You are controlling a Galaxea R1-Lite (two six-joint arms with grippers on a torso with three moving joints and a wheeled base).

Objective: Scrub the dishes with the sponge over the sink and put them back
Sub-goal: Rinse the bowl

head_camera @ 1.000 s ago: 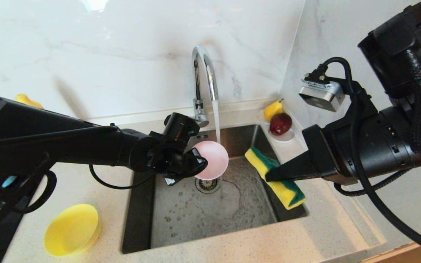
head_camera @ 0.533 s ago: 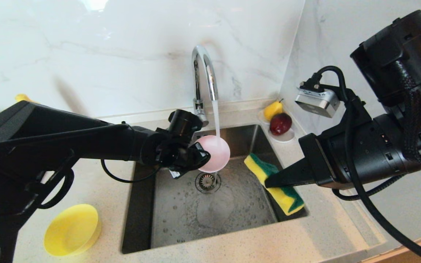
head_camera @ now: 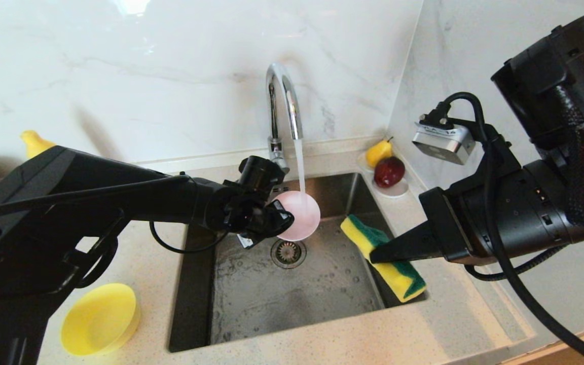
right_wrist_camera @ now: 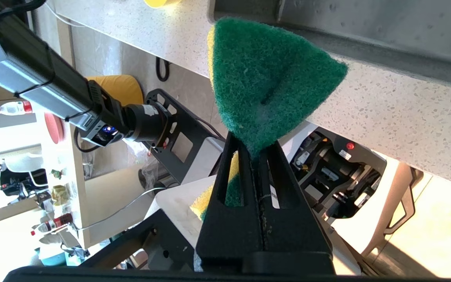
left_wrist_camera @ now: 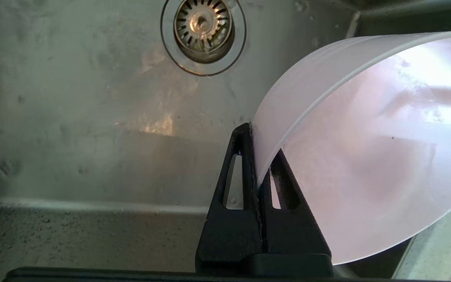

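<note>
My left gripper (head_camera: pixel 281 221) (left_wrist_camera: pixel 257 156) is shut on the rim of the pale pink bowl (head_camera: pixel 299 215) (left_wrist_camera: pixel 366 149). It holds the bowl tilted over the steel sink (head_camera: pixel 251 299) (left_wrist_camera: pixel 73 117), right under the faucet's running stream. My right gripper (head_camera: pixel 379 253) (right_wrist_camera: pixel 253 150) is shut on the yellow and green sponge (head_camera: pixel 380 248) (right_wrist_camera: pixel 264 86) over the sink's right side, a short way from the bowl. A yellow bowl (head_camera: pixel 99 318) sits on the counter at the front left.
The chrome faucet (head_camera: pixel 283 109) rises behind the sink with water running. A white saucer with fruit (head_camera: pixel 386 170) stands in the back right corner by the wall. The drain strainer (head_camera: pixel 288 251) (left_wrist_camera: pixel 203 29) lies just below the bowl.
My left arm has carried the pink bowl a little to the right, keeping it under the stream. The right gripper with the sponge has stayed about where it was.
</note>
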